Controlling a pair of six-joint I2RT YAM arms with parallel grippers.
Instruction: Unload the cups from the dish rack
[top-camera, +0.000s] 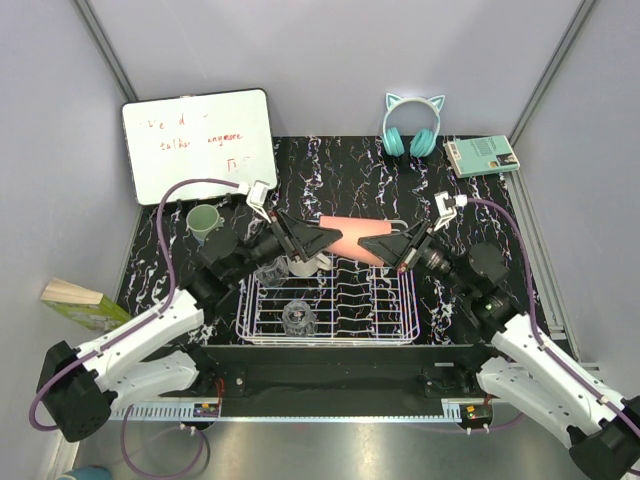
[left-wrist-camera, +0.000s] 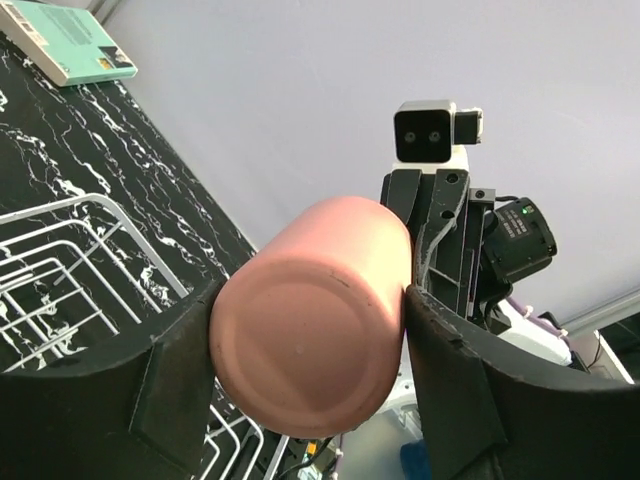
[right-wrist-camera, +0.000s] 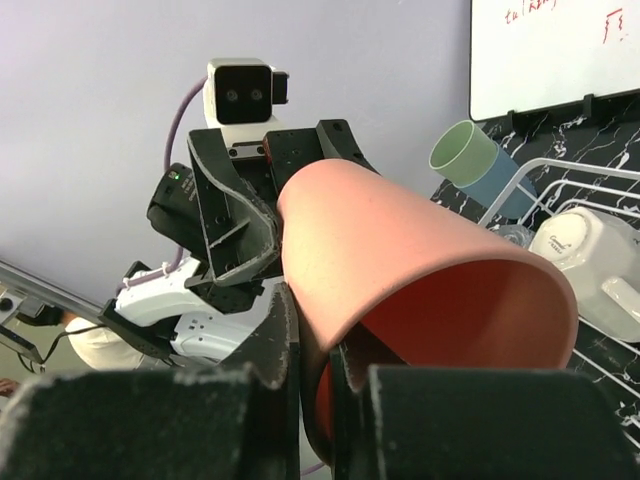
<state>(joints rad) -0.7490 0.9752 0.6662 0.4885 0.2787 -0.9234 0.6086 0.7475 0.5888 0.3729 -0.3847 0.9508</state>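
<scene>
Though white-veined, blk tabletop, grey walls.

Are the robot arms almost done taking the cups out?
About halfway. The green cup, nested in a blue cup, sits on the table beside the dish rack. The left hand and right hand both grip the pink cup. The cream mug and two clear glasses wait in the rack.

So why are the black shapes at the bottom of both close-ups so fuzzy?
Left wrist view: the left gripper's fingers sit too near the lens, while the pink cup is sharp. Right wrist view: the right gripper's fingers blur likewise. Top view: evenly lit, crisp.
</scene>
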